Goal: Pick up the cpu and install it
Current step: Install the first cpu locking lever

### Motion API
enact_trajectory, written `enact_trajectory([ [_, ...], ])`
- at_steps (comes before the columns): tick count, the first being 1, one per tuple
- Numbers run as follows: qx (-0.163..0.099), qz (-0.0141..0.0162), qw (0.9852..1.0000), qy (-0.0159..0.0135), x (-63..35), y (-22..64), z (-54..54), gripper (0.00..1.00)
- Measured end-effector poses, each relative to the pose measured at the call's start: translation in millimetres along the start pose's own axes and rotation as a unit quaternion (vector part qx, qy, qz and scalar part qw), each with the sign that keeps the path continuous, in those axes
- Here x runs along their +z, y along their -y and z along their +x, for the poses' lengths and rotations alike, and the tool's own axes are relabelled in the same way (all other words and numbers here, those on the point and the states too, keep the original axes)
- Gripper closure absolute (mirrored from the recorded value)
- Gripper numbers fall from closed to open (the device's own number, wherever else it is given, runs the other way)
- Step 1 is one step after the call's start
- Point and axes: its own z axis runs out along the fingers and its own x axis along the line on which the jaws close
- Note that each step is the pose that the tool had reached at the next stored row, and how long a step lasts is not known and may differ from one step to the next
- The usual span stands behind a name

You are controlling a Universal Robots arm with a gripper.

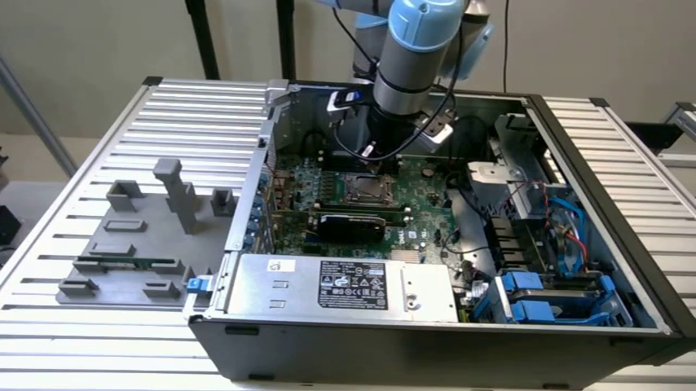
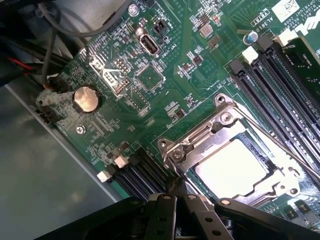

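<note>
Pincer (image 2: 176, 200): black metal fingers closed together to a narrow tip, gripping nothing, touching the near corner of the socket frame.
Cpu (image 2: 231, 167): flat square chip with silver metal top, already seated in the socket, just beyond the fingertips.
Socket frame (image 2: 200, 137): shiny steel load plate laid over the chip's rim.
Lever (image 2: 295, 161): thin steel rod along the frame's far side; whether latched, cannot tell.
Motherboard (image 2: 150, 80): green board inside the open grey computer case (image 1: 435, 330), under the arm.
Doing it well: probably press straight down, gently, away from chip top and black memory slots (image 2: 270, 80).
</note>
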Motion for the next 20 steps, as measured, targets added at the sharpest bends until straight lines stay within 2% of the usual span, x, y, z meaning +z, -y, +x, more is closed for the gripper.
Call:
enact_trajectory([
  [12, 0.0, 0.0037, 1.0, 0.0022, -1.9, -2.5, -1.4, 0.89],
  [16, -0.001, 0.0046, 1.0, 0.0018, -2.2, -3.0, -1.1, 0.89],
  [20, -0.004, 0.0072, 1.0, -0.0003, -2.4, -3.2, -0.8, 0.89],
])
